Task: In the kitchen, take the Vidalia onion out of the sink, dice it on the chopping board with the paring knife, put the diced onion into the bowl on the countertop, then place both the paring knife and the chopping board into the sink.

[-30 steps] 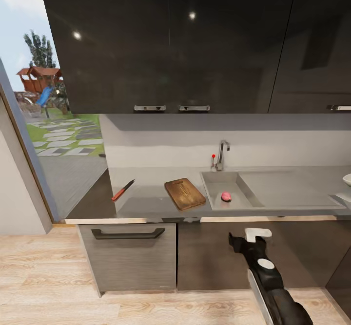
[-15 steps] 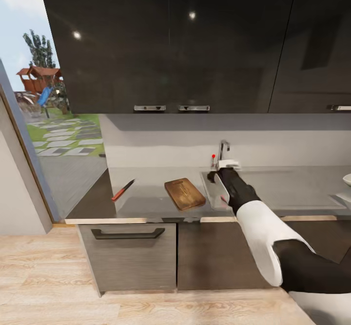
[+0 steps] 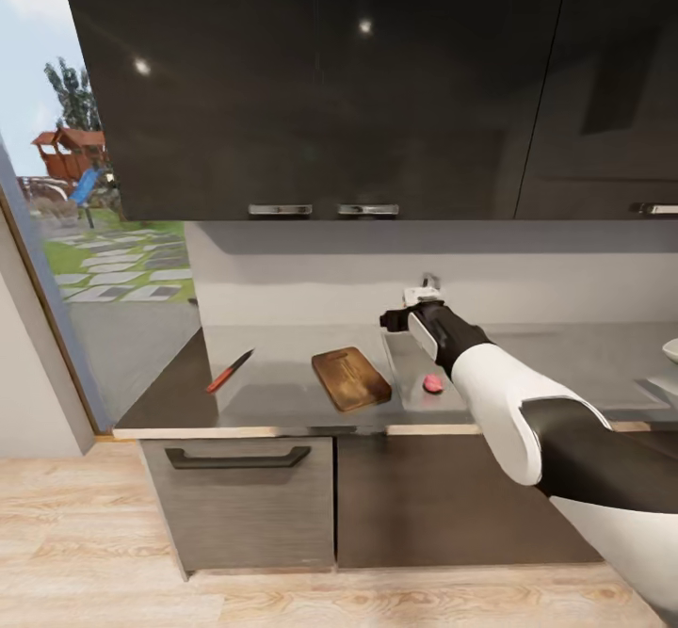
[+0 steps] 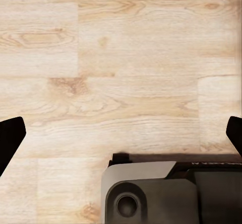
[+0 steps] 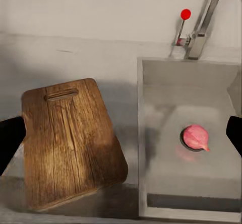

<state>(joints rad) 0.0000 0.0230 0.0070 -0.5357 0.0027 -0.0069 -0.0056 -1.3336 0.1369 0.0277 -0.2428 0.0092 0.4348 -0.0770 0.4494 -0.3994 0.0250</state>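
Onion (image 5: pixel 195 137) is lying on the sink (image 5: pixel 166 204) drain. I'm hovering the right gripper (image 3: pixel 407 311) above, fingers spread wide. Board (image 5: pixel 68 141) is sitting just beside the basin, knife (image 3: pixel 229 370) farther along. Left gripper (image 4: pixel 121 133) is gaping over floor (image 4: pixel 121 58).

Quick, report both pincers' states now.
Left pincer: open, empty, above the light wood floor.
Right pincer: open, empty, above the matte grey sink holding the pink onion.

No legible text or labels.
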